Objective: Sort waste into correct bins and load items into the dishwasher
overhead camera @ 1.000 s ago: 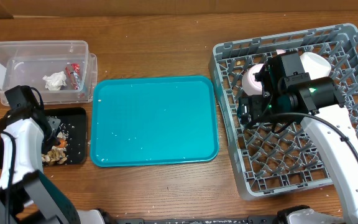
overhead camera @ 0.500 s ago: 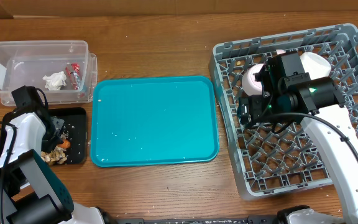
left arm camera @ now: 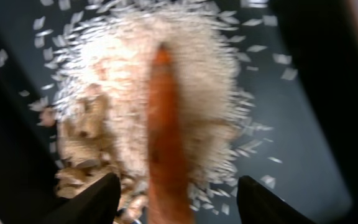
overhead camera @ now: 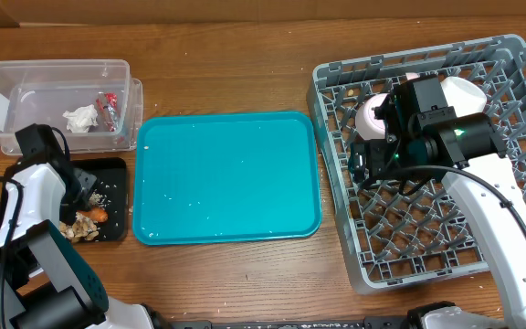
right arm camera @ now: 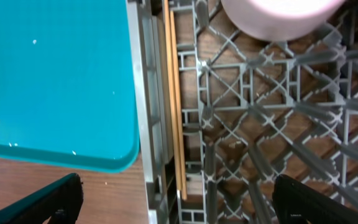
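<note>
Orange carrot (left arm camera: pixel 163 124), teal tray (overhead camera: pixel 226 178), grey lattice rack (overhead camera: pixel 409 228) (black tray (overhead camera: pixel 119 219) flecked white)

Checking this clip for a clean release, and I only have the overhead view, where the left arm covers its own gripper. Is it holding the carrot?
Observer: No. In the left wrist view the left gripper is open. The carrot lies between its fingers, touching neither, on the food scraps in the black tray.
Operator: And the chopsticks? I cannot make them out from above.
Observer: The right wrist view shows the chopsticks lying inside the dish rack, along its wall beside the teal tray, below the open right gripper.
</note>
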Robot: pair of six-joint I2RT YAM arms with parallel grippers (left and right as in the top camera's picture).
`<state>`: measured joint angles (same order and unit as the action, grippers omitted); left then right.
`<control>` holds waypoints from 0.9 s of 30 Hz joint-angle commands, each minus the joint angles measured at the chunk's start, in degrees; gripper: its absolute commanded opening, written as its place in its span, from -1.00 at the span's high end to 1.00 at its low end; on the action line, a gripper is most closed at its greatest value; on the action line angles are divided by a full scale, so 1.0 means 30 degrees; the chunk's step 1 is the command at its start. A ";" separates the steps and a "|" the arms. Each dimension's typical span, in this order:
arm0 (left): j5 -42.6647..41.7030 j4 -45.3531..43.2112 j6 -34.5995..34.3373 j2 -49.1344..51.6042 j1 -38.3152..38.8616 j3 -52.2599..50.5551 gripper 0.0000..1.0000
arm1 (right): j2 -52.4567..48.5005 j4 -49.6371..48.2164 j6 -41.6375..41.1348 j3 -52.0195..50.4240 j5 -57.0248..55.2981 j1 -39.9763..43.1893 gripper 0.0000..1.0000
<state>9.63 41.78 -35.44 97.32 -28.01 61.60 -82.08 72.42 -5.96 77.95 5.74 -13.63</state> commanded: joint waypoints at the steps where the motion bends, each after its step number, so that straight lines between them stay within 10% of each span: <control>1: -0.2885 0.0095 0.1770 -0.0488 0.0627 0.1297 -0.35 | 0.0029 -0.0750 -0.0007 0.0255 -0.0022 -0.0058 -1.00; 12: -0.8969 0.2237 0.8794 -0.1304 0.6783 0.2667 -0.29 | -0.1107 -0.6404 -0.0860 0.0262 0.1610 -0.0051 -1.00; 27: -0.7570 1.2087 0.9544 -0.2011 0.9194 0.2667 -0.55 | -0.2120 0.0262 -0.0947 0.0255 0.1617 0.3577 -1.00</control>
<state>-13.43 77.47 -8.49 94.08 -0.91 69.04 -89.43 71.70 -8.49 77.91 10.22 -4.34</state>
